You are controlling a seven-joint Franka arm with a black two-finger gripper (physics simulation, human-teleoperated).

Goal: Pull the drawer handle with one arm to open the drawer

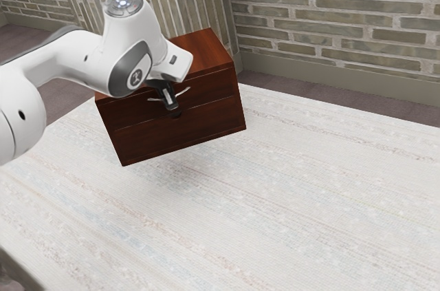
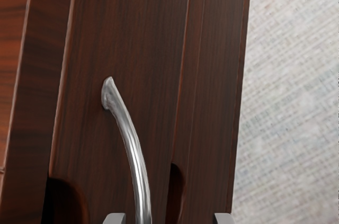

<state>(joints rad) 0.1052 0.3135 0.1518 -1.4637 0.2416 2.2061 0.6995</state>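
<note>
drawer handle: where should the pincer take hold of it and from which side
Grip the drawer handle at the middle of its slim silver bar, where the bow stands farthest off the drawer front. Come straight at the front face, one finger each side of the bar, across its length; the arch leaves room behind for a pull. The open pincer is lined up there.
</note>
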